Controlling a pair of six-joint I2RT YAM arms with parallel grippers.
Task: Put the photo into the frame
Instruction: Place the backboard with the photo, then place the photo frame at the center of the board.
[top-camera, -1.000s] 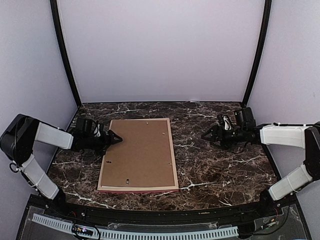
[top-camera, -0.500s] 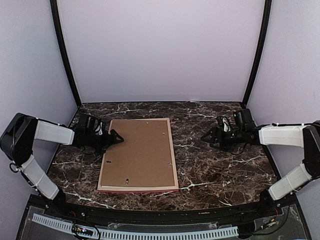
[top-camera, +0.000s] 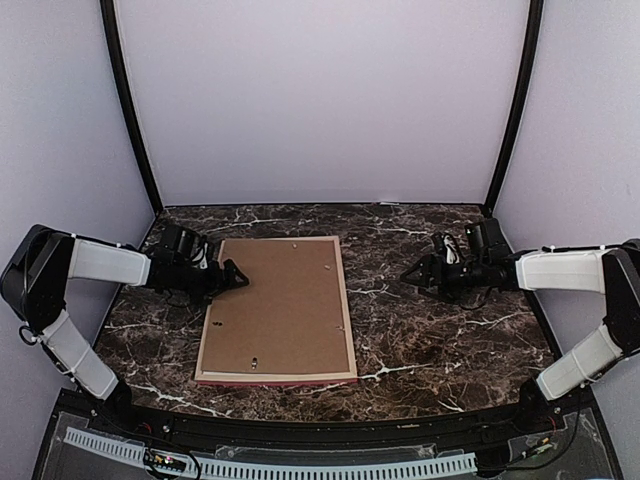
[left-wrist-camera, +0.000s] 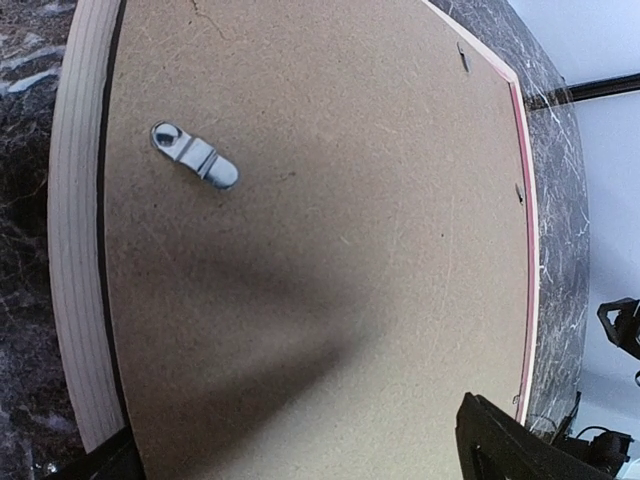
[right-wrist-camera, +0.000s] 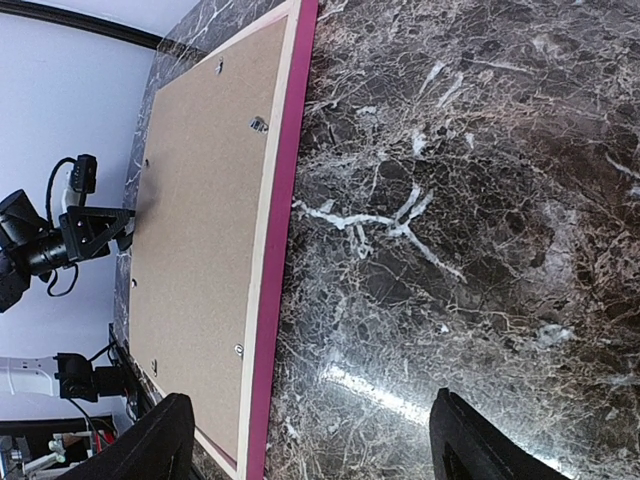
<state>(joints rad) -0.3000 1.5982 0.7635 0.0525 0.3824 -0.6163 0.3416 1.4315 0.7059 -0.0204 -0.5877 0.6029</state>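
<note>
The frame (top-camera: 347, 310) lies face down on the marble table, its pale wood reverse up and a pink edge (right-wrist-camera: 285, 200) showing along its side. A brown backing board (top-camera: 280, 305) fills it. The photo is hidden. My left gripper (top-camera: 236, 277) is open at the frame's left edge, low over the board (left-wrist-camera: 320, 250), with nothing between its fingers. In the left wrist view the pale rim (left-wrist-camera: 78, 250) runs down the left. My right gripper (top-camera: 410, 274) is open above bare marble, right of the frame and apart from it.
A small metal hanger clip (left-wrist-camera: 195, 155) sits on the backing board, with small tabs along the frame's inner edge. Dark marble table (top-camera: 440, 330) stretches between the frame and the right arm. Grey walls and black posts enclose the back and sides.
The left wrist has turned slightly while its tips stay at the frame's left edge. The right gripper has stayed in place. The frame has not moved.
</note>
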